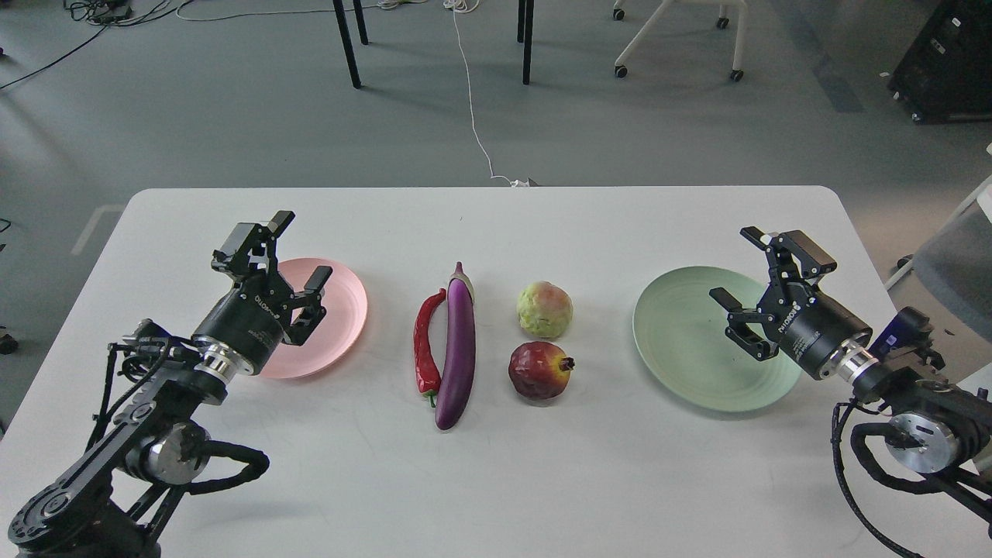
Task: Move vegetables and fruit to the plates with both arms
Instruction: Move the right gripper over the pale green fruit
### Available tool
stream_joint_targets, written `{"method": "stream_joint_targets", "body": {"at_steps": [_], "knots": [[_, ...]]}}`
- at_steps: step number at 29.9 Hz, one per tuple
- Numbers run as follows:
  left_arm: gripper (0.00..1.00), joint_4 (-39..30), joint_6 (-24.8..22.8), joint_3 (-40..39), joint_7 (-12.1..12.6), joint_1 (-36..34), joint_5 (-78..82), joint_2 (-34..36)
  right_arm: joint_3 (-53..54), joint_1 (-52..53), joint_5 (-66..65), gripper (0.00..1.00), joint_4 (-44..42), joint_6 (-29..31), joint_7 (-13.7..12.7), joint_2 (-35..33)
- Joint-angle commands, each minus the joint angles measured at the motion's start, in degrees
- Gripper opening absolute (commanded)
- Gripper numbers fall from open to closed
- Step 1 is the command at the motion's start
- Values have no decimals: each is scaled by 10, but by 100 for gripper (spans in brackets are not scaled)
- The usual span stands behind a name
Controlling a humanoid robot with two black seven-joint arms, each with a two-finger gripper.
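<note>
A purple eggplant (458, 350) lies lengthwise at the table's middle, with a red chili pepper (426, 341) touching its left side. To their right sit a bumpy yellow-green fruit (545, 309) and, nearer me, a dark red pomegranate (540, 370). The pink plate (345, 310) lies empty on the left, partly covered by my left gripper (301, 246), which hovers open over it. On the right the green plate (682, 341) is also empty. My right gripper (736, 263) stands open above its right half.
The white table (496, 225) has rounded far corners. Beyond it on the floor are black table legs (346, 43), a white cable (473, 108) and a wheeled chair base (682, 39). A grey chair (957, 271) stands off the table's right edge.
</note>
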Motion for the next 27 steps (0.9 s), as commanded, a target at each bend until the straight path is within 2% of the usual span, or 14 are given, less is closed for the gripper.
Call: {"method": "stream_joint_targets", "body": {"at_steps": [1,5,9,16,21,27], "knots": [[98,-3,4,-2,-2,5,1,4,1,6,-1,99,-2,3,0,0],[98,-1,4,-2,-2,1,-2,3,-9,44,-20,99,0,7,0,-6],[98,2,1,0,-18,0,3,8,-51,144,-130,99,1,7,0,-32],[98,1,-3,8,-24,-4,4,31,-351,455,-363,99,-2,6,0,-20],[98,-3,-2,8,-30,-3,3,29,-544,614,-490,99,-52,-5,0,114],[98,-15,-2,8,-30,2,4,31,-661,634,-528,99,-146,-63,0,276]]}}
